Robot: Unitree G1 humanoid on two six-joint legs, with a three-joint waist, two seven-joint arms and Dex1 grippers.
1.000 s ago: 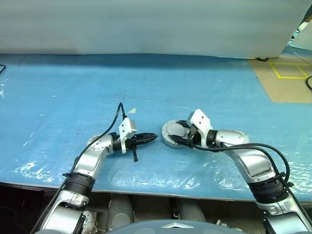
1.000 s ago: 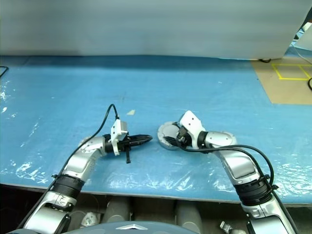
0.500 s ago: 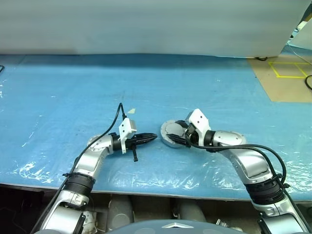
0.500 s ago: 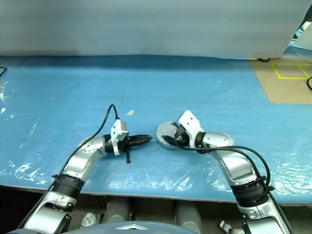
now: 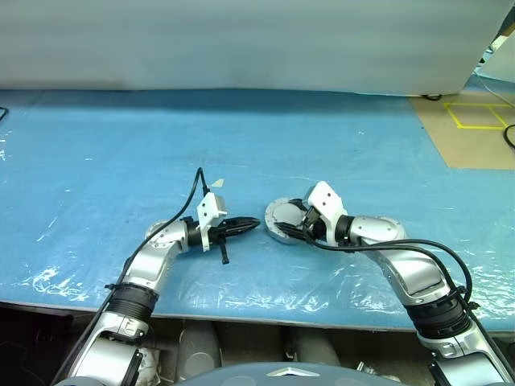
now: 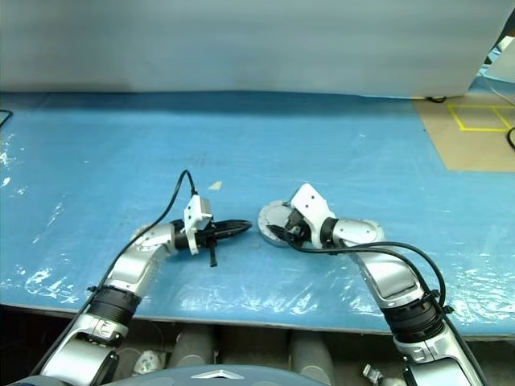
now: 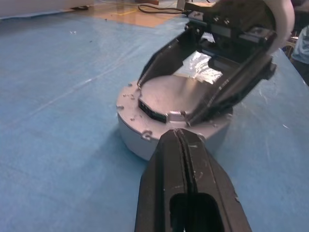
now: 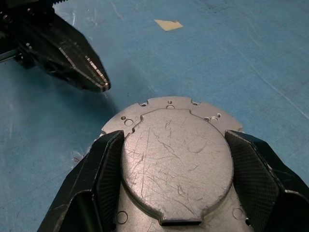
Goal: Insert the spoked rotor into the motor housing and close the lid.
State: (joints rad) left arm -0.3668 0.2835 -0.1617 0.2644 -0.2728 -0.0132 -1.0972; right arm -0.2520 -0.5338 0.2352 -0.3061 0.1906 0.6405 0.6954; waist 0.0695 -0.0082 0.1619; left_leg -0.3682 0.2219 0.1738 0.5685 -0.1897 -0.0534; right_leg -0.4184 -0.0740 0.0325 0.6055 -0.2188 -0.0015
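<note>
On the blue plastic-covered table (image 5: 121, 153), the squat round silver metal motor housing (image 7: 145, 137) is sitting upright, and the round grey-silver lid (image 8: 176, 162) is lying on top of it with its plain, scratched smooth face up. The right gripper (image 8: 176, 169) is reaching down at a slant over the assembly, its two black fingers (image 8: 104, 166) spread wide and flanking the lid's raised central plate on either side; they are lying against its edges, though whether they are pressing or merely resting there cannot be told. That straddling hold is probably keeping the lid centred and square on the housing while it is being seated. The spoked rotor is hidden from sight; judging by the lid already lying in place, it is most likely inside the housing, but that cannot be confirmed. The left gripper (image 5: 251, 226) is lying level just beside the housing, pointing at its side wall, with its fingers pressed together on nothing. Held so, closed and low, it appears to be serving as a blunt pusher or stop against sliding, though it is not yet touching the shell. A small pale scrap of tape (image 8: 168, 24) is lying on the table beyond the housing, well apart.
</note>
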